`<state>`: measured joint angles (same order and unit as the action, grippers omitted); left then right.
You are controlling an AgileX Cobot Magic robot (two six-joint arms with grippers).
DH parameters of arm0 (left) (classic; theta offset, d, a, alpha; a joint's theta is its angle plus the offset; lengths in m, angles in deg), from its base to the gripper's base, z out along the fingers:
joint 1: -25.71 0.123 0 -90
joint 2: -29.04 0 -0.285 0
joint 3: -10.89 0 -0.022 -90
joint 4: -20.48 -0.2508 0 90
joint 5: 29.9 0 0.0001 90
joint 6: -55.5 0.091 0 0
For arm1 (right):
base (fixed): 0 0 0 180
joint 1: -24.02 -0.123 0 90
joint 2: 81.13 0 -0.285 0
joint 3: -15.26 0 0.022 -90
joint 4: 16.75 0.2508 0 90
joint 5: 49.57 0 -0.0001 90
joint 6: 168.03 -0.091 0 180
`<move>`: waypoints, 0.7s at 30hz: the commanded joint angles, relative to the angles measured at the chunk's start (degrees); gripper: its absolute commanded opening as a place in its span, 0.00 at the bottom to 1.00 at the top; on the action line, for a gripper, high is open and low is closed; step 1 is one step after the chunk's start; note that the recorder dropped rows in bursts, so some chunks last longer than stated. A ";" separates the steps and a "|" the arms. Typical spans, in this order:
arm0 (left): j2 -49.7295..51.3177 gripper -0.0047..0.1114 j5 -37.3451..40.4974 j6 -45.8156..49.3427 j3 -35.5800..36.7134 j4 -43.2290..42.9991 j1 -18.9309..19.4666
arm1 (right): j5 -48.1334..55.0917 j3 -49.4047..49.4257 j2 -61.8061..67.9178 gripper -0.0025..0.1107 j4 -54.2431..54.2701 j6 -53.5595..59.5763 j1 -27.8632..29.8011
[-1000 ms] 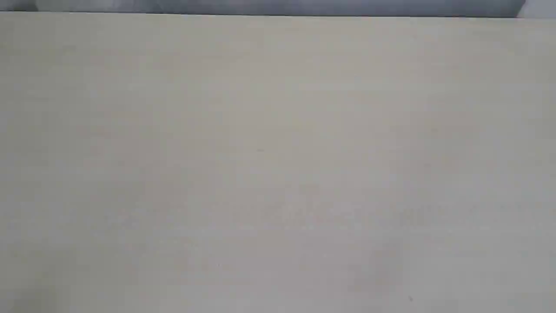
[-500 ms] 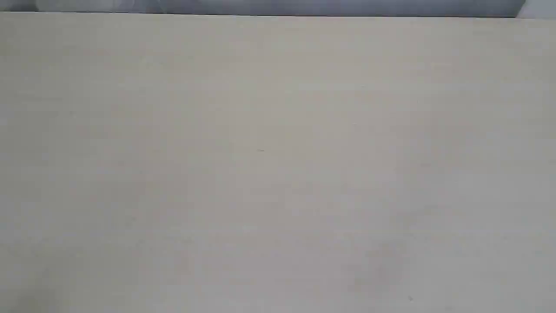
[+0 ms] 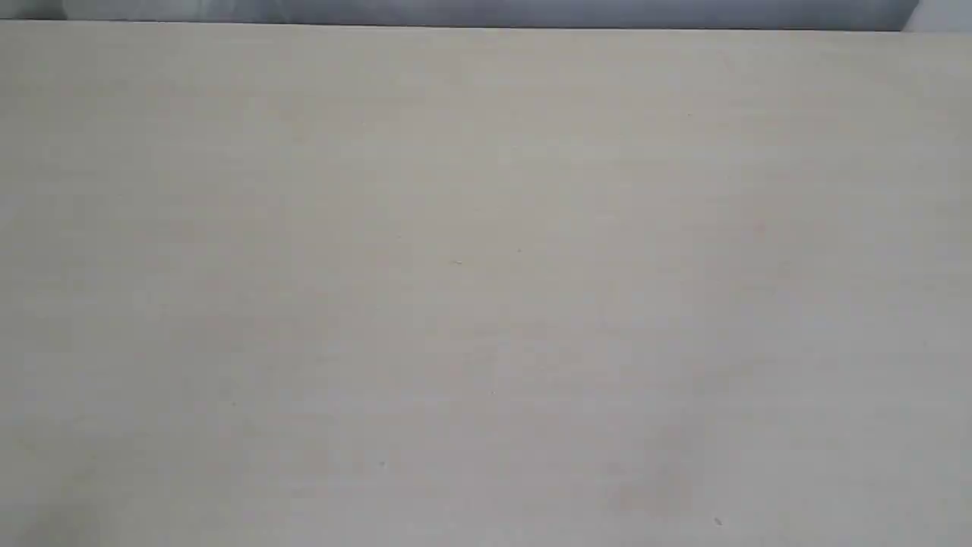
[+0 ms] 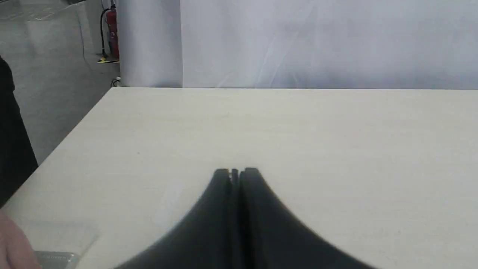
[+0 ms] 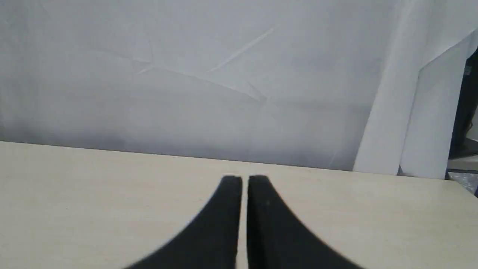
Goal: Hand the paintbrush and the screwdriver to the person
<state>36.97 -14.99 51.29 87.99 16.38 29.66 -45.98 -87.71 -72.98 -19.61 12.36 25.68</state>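
Both grippers are hovering over the pale table (image 3: 486, 266), the left gripper (image 4: 235, 172) pressed together empty, the right gripper (image 5: 244, 179) barely parted, gripping nothing.

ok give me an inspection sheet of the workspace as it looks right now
Surface: pale table, bare in the exterior view.
Job's things: paintbrush and screwdriver nothing seen; a blurred bit of skin beside a silvery object at the left wrist view's edge, too cropped to identify.
Clutter: nothing seen.
Grippers: left gripper shut, empty; right gripper shut, empty.
Cables: nothing seen on the table.
Surroundings: white backdrop; red fire extinguisher on the floor.
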 commanded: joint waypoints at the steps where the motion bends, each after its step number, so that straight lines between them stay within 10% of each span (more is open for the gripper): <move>1: -0.14 0.04 -0.58 -0.12 0.12 0.29 -0.32 | -0.91 0.18 -0.37 0.06 -0.84 -1.63 0.25; 21: -0.14 0.04 -0.62 -0.12 0.12 0.07 -0.32 | -0.06 0.18 -0.37 0.06 -0.60 -1.65 0.25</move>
<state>36.97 -14.99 51.29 87.99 16.38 29.66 -46.10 -87.71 -72.98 -19.97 10.97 25.68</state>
